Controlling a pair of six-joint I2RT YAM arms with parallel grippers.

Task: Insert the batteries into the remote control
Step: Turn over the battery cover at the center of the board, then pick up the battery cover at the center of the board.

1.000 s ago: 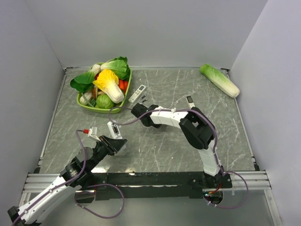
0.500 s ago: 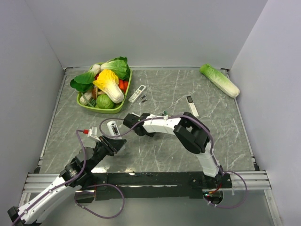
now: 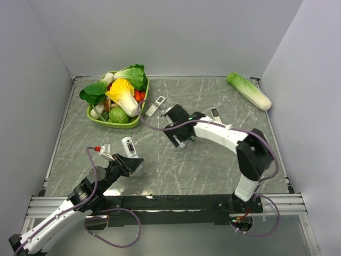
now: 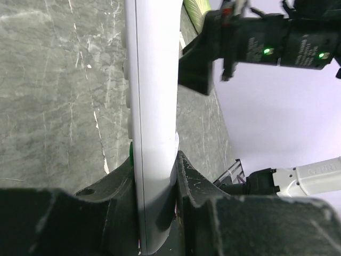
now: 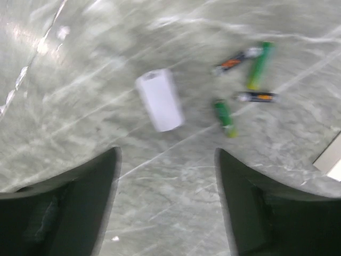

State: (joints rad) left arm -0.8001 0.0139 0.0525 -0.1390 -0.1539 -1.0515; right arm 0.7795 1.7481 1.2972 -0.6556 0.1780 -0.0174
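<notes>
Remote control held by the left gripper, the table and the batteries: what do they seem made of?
Remote control: likely smooth white plastic, with a soft sheen and rounded edge. Table: grey-green marble-look surface, pale veins and glare; stone or laminate, cannot tell. Batteries: probably metal cells in glossy green and dark printed wrap; blurred.

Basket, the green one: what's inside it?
Vegetables piled up: a yellow cabbage, leafy greens, a round green cabbage and something red. The pile covers the floor of the basket, so anything underneath can't be seen.
</notes>
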